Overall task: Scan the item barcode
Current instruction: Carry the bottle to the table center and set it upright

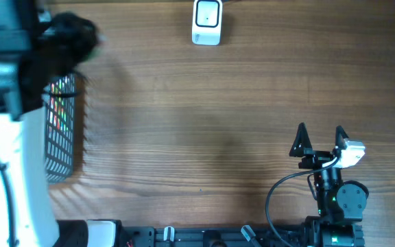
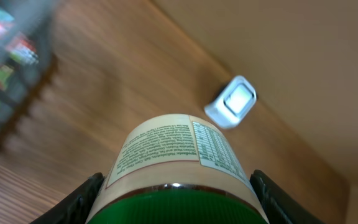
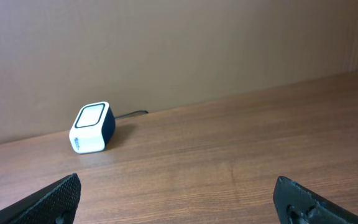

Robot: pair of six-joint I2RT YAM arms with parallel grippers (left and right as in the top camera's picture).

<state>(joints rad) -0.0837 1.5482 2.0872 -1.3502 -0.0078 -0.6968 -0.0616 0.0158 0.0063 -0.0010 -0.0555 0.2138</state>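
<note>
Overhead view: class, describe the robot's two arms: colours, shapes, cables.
Left arm: a broad white link ending in a black wrist. Right arm: black, round joint with a green light, a looping black cable, a white camera block, and two pointed black jaws.

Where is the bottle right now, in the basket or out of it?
Out. The left gripper holds the bottle over the wooden table, basket off to one side, scanner ahead.

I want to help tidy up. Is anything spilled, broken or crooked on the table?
Nothing stands out. The scanner sits flat near the far edge of the table, the bottle is capped and held in the left gripper, and nothing has spilled.
</note>
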